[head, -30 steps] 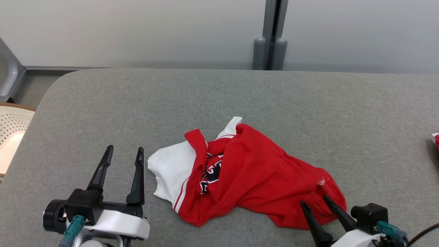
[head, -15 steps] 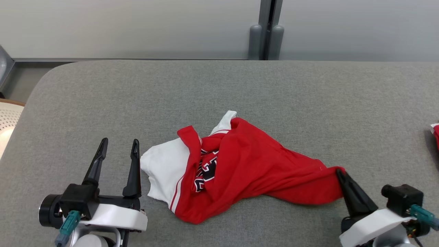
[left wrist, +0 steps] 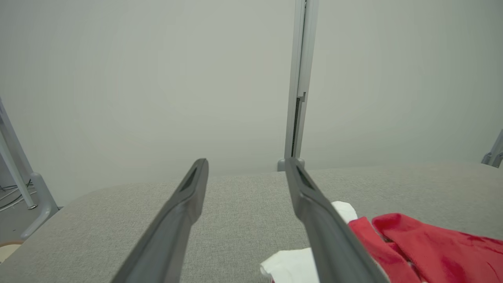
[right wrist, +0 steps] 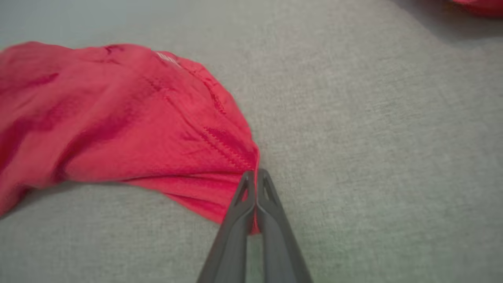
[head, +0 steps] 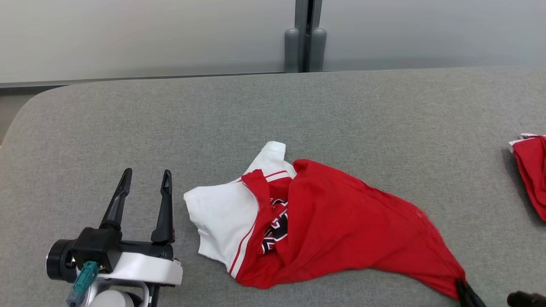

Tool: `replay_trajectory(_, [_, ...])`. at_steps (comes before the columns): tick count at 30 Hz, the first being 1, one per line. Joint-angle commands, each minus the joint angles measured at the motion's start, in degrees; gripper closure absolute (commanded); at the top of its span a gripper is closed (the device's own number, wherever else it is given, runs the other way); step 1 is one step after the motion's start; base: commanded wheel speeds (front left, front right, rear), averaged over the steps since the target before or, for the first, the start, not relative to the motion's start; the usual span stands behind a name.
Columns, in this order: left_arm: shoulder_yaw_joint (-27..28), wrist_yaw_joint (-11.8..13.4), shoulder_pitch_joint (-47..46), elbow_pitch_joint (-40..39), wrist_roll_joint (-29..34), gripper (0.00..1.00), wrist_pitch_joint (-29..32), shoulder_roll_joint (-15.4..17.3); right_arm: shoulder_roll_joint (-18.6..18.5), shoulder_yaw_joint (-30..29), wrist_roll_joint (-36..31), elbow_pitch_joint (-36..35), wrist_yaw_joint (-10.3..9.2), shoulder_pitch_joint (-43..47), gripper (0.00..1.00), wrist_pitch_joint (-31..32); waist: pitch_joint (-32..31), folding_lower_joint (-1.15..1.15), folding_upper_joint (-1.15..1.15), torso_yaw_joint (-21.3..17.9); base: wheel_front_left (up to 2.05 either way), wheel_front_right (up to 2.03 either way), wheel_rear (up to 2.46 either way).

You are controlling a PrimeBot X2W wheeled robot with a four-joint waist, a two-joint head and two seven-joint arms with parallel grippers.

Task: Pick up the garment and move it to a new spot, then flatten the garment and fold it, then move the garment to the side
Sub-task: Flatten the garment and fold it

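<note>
Your right claw (right wrist: 256,172) is clamped on the red hem of the garment (head: 341,221) — its two dark fingers are pressed together, with a sliver of red cloth pinched between them near the tips. In the head view that claw sits at the bottom right corner, mostly cut off by the frame edge, and the red fabric runs down to it in a tapering tail.

The garment lies on the grey table (head: 170,119), a little right of the middle and toward the near edge. It has a white part with red stripes on its left side, a black-and-white emblem (head: 277,230) half buried in a fold at the centre, and a wide red panel spreading right toward the claw. The cloth is rumpled, not flat. Around the pinch it gathers into creases, with a line of stitching showing just above the fingers.

Your left claw (head: 146,172) sits at the lower left with its fingers apart and nothing between them — it is held high above the table, to the left of the white edge of the garment, not touching it. In its wrist view the white corner and a red fold appear by the right-hand finger.

Another red cloth (head: 531,175) lies at the far right edge of the table, well apart from the garment. Behind the table a grey post (head: 303,42) stands against the pale wall (head: 128,34).
</note>
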Motion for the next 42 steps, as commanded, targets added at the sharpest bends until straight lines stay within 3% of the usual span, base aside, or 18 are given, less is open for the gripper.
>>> replay_trajectory(1, [0.25, -0.12, -0.11, 0.11, 0.07, 0.0, -0.05, 0.06, 0.0, -0.01, 0.64, 1.14, -0.04, 0.51, 1.0, -0.51, -0.09, 0.0, 0.0, -0.09, 0.0, 0.0, 0.0])
replay_trajectory(3, [0.52, 0.19, 0.35, 0.38, 0.05, 0.0, -0.06, 0.05, 0.35, 0.9, 1.64, 4.73, -0.04, 0.39, 1.0, -1.07, -0.22, 0.0, 0.0, -0.39, 0.0, 0.0, 0.0])
replay_trajectory(4, [0.6, 0.31, 0.49, 0.44, 0.04, 0.0, -0.06, -0.03, 0.72, 1.22, 2.37, 6.22, -0.07, 0.13, 0.68, -1.34, -0.26, 0.0, 0.0, -0.47, 0.0, 0.0, 0.0])
replay_trajectory(5, [0.72, 0.43, 0.7, 0.54, -0.01, 0.0, -0.06, -0.04, 0.91, 1.47, 2.73, 7.14, -0.08, -0.39, 0.22, -2.14, -0.29, 0.0, 0.0, -0.58, 0.0, 0.0, 0.0])
replay_trajectory(6, [0.88, 0.59, 0.88, 0.61, -0.04, 0.0, -0.06, -0.04, 0.86, 1.62, 2.97, 7.71, -0.08, -1.09, 0.0, -2.96, -0.34, 0.0, 0.0, -0.72, 0.0, 0.0, 0.0])
replay_trajectory(10, [1.36, 1.1, 1.6, 0.8, -0.29, 0.0, -0.06, -0.18, -0.15, 2.04, 2.56, 6.75, -0.07, -4.03, 0.0, -6.7, -0.62, 0.0, 0.0, -1.23, 0.0, 0.0, 0.0])
replay_trajectory(16, [1.78, 1.36, 2.96, 1.14, -0.55, 0.0, -0.06, -0.49, -2.37, 1.33, -1.14, -1.08, -0.03, -6.89, 0.0, -9.02, -2.09, 0.0, 0.0, -1.77, 0.0, 0.0, 0.0])
replay_trajectory(29, [1.54, 0.37, 6.97, 3.62, -1.31, 0.0, -0.06, -0.75, -2.1, 2.23, -9.45, -21.16, -0.03, -2.28, 0.0, 2.21, -7.7, 0.0, 0.0, -1.97, 0.0, 0.0, 0.0])
replay_trajectory(42, [0.74, 0.02, 7.57, 4.88, -1.6, 0.0, 0.25, -0.32, 0.36, 1.5, -9.89, -25.74, -0.03, 2.02, 0.0, 5.36, -8.08, 0.0, 0.0, -1.99, 0.0, 0.0, 0.0])
